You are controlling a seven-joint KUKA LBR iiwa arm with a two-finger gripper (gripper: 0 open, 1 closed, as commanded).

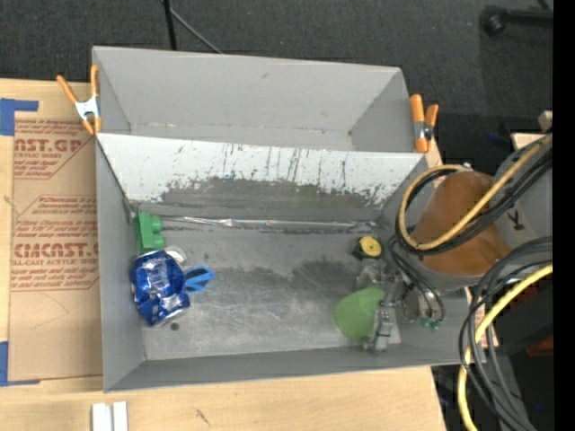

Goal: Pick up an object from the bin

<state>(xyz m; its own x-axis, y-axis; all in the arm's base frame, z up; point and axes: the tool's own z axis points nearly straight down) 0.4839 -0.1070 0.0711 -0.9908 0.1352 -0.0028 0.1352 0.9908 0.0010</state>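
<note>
My gripper (384,324) is low in the bin's near right corner. It is right against the right side of a pale green rounded thing (357,313), which lies on the floor there. Whether the green thing is held is hidden by the gripper's own parts. A small yellow and black piece (368,246) lies just behind the gripper, near the right wall.
At the far left of the bin lie a green block (149,232), a crumpled blue and white packet (158,286) and a small blue piece (198,279) beside it. The arm with its orange cover and cables hangs over the right rim.
</note>
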